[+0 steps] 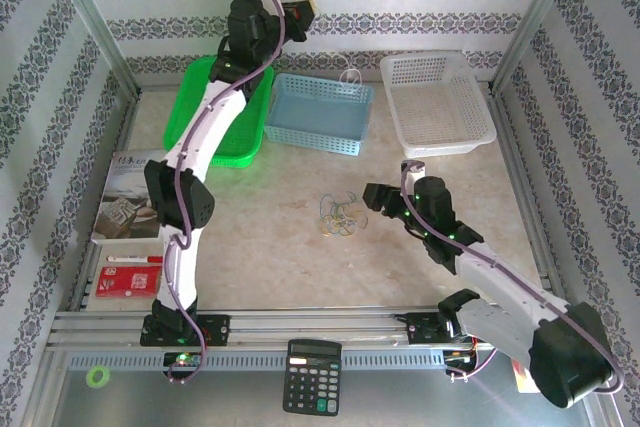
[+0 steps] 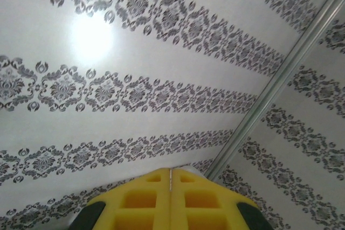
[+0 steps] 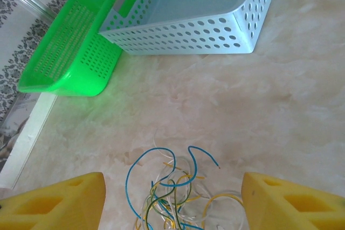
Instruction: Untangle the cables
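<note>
The cables (image 1: 339, 215) lie in a small loose tangle of thin blue, green, yellow and whitish wires on the marble tabletop, near the middle. In the right wrist view the cables (image 3: 172, 192) sit on the table between and just beyond my two yellow fingers. My right gripper (image 1: 374, 197) (image 3: 172, 182) hovers open right beside the tangle, holding nothing. My left gripper (image 1: 300, 15) is raised high at the back, facing the patterned wall. Its yellow fingers are pressed together at the tips (image 2: 171, 171), with a thin whitish wire between them.
A green basket (image 1: 215, 112), a blue basket (image 1: 318, 112) and a white basket (image 1: 437, 102) stand along the back. A booklet (image 1: 125, 197) and a red card (image 1: 130, 277) lie at the left. On the near edge are a calculator (image 1: 312, 377) and a green ring (image 1: 97, 377).
</note>
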Robot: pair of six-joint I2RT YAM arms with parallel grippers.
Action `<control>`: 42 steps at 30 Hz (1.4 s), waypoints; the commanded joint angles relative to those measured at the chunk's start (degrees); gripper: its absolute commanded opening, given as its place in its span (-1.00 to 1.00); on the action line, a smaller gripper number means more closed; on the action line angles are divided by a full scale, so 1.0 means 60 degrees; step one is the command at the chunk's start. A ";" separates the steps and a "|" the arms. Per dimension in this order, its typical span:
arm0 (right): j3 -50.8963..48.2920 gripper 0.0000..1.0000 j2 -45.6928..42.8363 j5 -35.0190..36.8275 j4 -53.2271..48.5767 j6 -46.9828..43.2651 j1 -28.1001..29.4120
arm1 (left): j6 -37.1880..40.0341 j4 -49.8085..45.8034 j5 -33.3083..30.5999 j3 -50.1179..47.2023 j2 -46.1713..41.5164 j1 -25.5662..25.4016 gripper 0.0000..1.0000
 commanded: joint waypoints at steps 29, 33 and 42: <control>0.0209 0.35 -0.0676 -0.0845 -0.1260 -0.0209 -0.0772 | 0.1356 -0.2577 -0.0516 -0.0141 0.1407 -0.0238 0.71; 0.0317 0.35 -0.0598 -0.0793 -0.1405 -0.0250 -0.0766 | 0.1392 -0.3127 -0.0080 0.0035 0.0960 -0.0272 1.00; 0.0296 0.33 -0.0137 -0.0890 -0.1338 -0.0177 -0.0720 | 0.1348 -0.3472 0.0226 -0.2271 -0.1317 -0.0607 1.00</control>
